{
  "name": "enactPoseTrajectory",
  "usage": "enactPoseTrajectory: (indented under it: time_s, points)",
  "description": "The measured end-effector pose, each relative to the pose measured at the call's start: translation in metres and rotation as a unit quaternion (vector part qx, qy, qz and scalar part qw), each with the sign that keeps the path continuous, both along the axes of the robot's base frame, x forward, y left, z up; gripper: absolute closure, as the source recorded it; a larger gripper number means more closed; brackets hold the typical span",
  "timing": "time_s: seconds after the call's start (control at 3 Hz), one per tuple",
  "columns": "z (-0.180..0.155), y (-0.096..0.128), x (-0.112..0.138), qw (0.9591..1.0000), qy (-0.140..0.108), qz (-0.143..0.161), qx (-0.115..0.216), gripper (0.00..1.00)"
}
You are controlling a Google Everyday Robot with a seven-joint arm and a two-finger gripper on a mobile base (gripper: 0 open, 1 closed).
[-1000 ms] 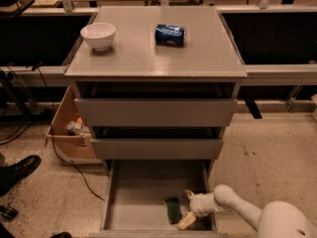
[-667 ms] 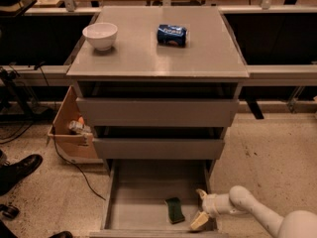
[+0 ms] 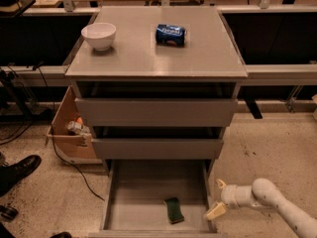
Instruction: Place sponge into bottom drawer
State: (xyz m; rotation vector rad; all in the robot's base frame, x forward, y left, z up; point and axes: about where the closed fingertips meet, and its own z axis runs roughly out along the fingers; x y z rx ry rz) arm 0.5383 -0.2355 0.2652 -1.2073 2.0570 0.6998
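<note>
Just outside the right-hand wall of the bottom drawer, the gripper hangs low over the speckled floor. Its two pale fingers are spread apart with nothing between them. Behind the fingers, the white arm runs off toward the lower right corner.

Left of the fingers, past the drawer wall, the sponge lies flat on the grey drawer floor with its dark green side up. It sits near the front edge, in the right half of the tray, and is clear of the fingertips. The drawer stands pulled out.

Above and to the left of the fingers, the middle drawer and the top drawer sit further back in the cabinet. High above them, on the cabinet top, a white bowl and a blue can on its side stand apart from each other. Far left of the fingers, a cardboard box sits beside the cabinet, and a black shoe rests on the floor.
</note>
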Motion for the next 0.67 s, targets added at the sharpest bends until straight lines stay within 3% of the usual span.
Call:
enactPoseTrajectory:
  time_s: [0.33, 0.67]
  points:
    - [0.0708, -0.0307, 0.0115, 0.9989, -0.025, -0.037, -0.016, 0.00]
    - [0.0652, -0.0263, 0.0118, 0.9991, -0.023, -0.032, -0.014, 0.00]
